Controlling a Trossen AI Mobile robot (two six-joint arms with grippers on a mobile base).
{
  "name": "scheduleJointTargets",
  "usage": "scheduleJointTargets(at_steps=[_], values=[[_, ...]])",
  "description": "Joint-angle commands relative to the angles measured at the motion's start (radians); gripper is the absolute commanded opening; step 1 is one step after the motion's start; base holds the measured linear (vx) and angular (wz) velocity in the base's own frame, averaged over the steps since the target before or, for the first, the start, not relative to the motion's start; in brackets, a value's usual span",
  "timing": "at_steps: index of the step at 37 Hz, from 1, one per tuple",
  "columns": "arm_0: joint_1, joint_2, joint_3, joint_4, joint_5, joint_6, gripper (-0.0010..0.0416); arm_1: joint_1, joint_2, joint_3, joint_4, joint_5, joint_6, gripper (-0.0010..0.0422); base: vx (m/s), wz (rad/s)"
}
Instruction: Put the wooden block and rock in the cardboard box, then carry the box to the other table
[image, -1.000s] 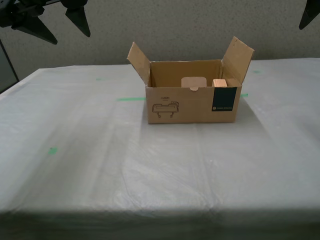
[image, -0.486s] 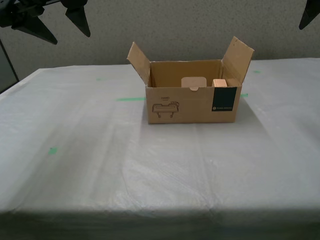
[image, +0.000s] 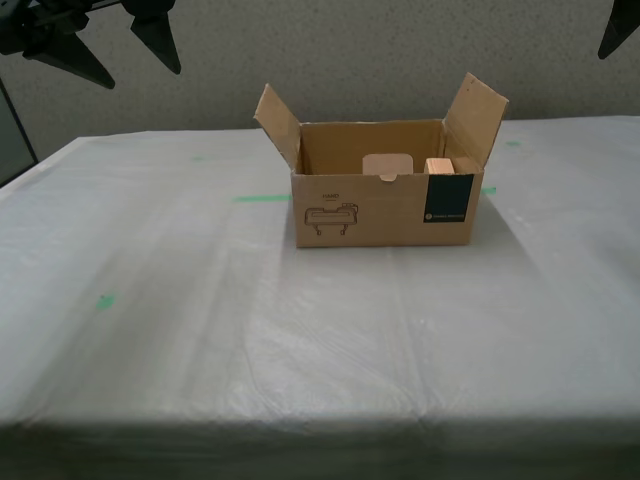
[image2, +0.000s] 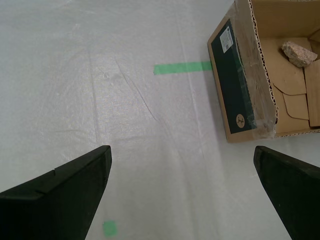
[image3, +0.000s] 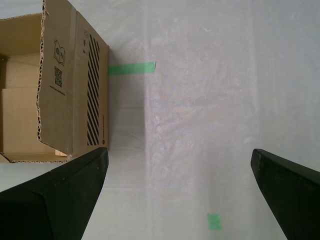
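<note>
1. The cardboard box (image: 385, 195) is seen standing open on the table (image: 200, 330), its flaps raised.
2. The rock (image2: 299, 53) is seen lying inside the box.
3. The wooden block (image: 438, 166) is seen inside the box, behind its teal label.
4. My first gripper (image3: 177, 192) and my second gripper (image2: 182, 190) are held wide apart and empty, clear of the box.

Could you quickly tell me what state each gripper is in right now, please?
My first gripper: open, fingers spread wide, holding nothing, above the white cloth.
My second gripper: open, fingers spread wide, holding nothing, beside the cardboard box.
</note>
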Motion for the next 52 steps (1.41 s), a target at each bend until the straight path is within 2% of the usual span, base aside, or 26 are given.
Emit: scheduleJointTargets(at_steps=[1,52], values=[[0.000,0.000,0.000,0.002,0.001,-0.001,0.0399,0.000,0.000,0.000,0.000,0.002,0.004,0.0389,0.000,0.000],[0.000,0.000,0.000,0.002,0.001,-0.001,0.0399,0.000,0.000,0.000,0.000,0.002,0.004,0.0389,0.000,0.000]])
